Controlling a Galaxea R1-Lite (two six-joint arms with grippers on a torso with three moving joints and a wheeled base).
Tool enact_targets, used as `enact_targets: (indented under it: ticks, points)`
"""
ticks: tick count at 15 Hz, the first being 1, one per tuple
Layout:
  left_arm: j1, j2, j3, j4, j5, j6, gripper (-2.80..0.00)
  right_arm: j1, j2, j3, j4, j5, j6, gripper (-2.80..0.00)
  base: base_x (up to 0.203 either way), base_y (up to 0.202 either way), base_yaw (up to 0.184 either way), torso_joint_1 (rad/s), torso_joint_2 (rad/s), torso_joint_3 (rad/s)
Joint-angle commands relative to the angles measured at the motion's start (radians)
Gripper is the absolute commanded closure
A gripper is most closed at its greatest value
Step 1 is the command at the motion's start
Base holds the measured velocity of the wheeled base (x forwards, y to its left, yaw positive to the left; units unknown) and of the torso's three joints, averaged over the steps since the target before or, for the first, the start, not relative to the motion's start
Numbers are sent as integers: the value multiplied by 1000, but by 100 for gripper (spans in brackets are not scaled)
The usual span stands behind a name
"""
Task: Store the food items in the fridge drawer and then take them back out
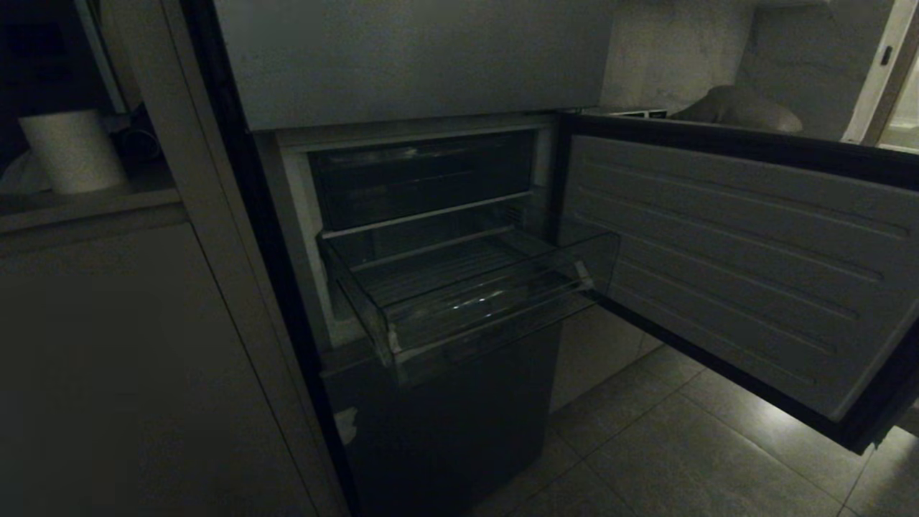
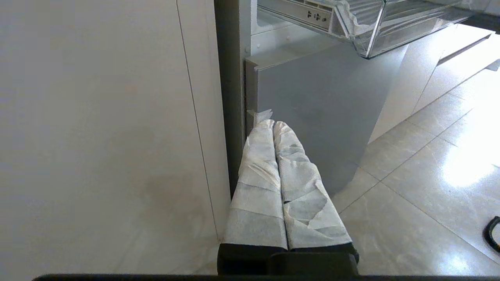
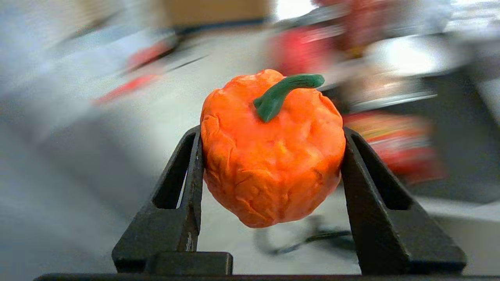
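An orange-red, rounded food item (image 3: pixel 269 156) with a green stem hangs in the air, and my right gripper (image 3: pixel 272 132) is shut on its two sides. The background behind it is smeared. That gripper is outside the head view. The fridge drawer (image 1: pixel 495 314), clear plastic with a ribbed floor, stands pulled out of the open fridge with nothing in it; its corner also shows in the left wrist view (image 2: pixel 375 23). My left gripper (image 2: pixel 273 124), fingers wrapped in white, is shut on nothing and sits low beside the fridge's grey lower door, below the drawer.
The fridge's middle door (image 1: pixel 732 266) swings wide open to the right of the drawer. A pale cabinet panel (image 1: pixel 122 373) stands to the left, with a white roll (image 1: pixel 72 151) on a shelf above it. A black cable (image 2: pixel 492 234) lies on the tiled floor (image 1: pixel 682 445).
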Motion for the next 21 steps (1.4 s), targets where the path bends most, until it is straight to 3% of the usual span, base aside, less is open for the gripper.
enact_targets:
  ticks: [1, 3, 6, 7, 9, 13, 15, 18, 21]
  points:
    - [0, 0, 0, 0, 0, 0, 0, 204, -190, 99, 26, 11, 17, 0, 0, 0, 0, 0, 0, 0]
    - [0, 0, 0, 0, 0, 0, 0, 440, -261, 157, 41, -53, 33, 0, 0, 0, 0, 0, 0, 0]
    - [0, 0, 0, 0, 0, 0, 0, 826, -412, 211, 113, -215, 36, 0, 0, 0, 0, 0, 0, 0]
    - [0, 0, 0, 0, 0, 0, 0, 922, -480, 221, 163, -265, 36, 0, 0, 0, 0, 0, 0, 0]
    - [0, 0, 0, 0, 0, 0, 0, 1033, -628, 252, 265, -324, 20, 0, 0, 0, 0, 0, 0, 0]
    - [0, 0, 0, 0, 0, 0, 0, 1137, -825, 387, 423, -351, -160, 0, 0, 0, 0, 0, 0, 0]
    - [0, 0, 0, 0, 0, 0, 0, 1148, -822, 394, 449, -351, -160, 0, 0, 0, 0, 0, 0, 0]
    - [0, 0, 0, 0, 0, 0, 0, 1043, -870, 358, 569, -362, -232, 0, 0, 0, 0, 0, 0, 0]
    - [0, 0, 0, 0, 0, 0, 0, 1040, -936, 346, 596, -367, -250, 0, 0, 0, 0, 0, 0, 0]
